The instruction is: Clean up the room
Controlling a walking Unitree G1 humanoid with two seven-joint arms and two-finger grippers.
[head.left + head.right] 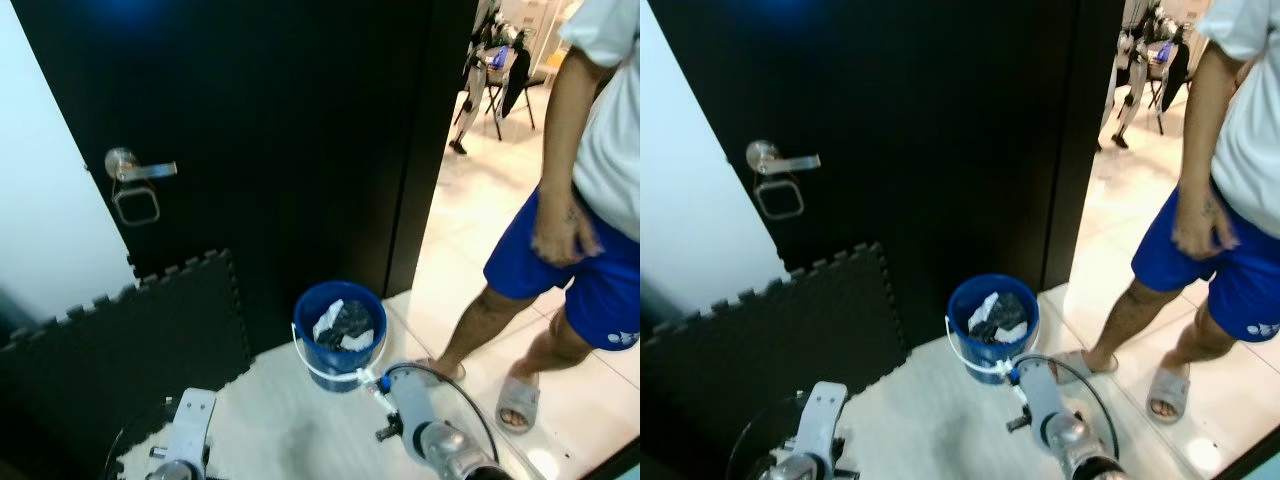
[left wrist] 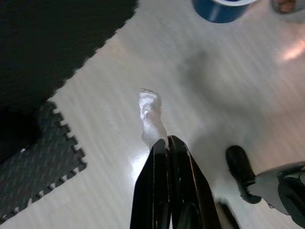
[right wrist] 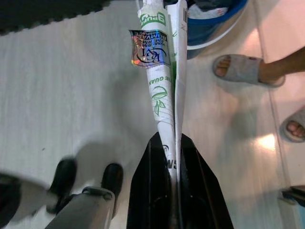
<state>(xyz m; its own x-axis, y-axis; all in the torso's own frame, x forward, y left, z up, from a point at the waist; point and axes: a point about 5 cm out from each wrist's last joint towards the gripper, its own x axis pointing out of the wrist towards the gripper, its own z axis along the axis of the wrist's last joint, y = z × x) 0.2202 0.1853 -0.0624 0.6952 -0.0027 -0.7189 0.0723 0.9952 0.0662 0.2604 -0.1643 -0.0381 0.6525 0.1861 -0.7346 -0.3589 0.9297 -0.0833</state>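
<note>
Black door (image 1: 250, 130) w/ a silver handle (image 1: 140, 170), black mat (image 1: 120, 340) below. Left gripper (image 2: 167, 152) pinches a white tissue (image 2: 150, 117) over the pale floor (image 2: 109, 95). Blue bucket (image 1: 340, 335) by the door – rubbish inside. Right gripper (image 3: 172, 152) squeezes a folded paper pack (image 3: 162, 71), its tip near the bucket. A person (image 1: 590, 180) in blue shorts & slippers stands far right.

The folded carton (image 3: 164, 95) bears green print reading "GUAN", cut off, and a holographic sticker (image 3: 149, 47) whose small lettering stays illegible.
</note>
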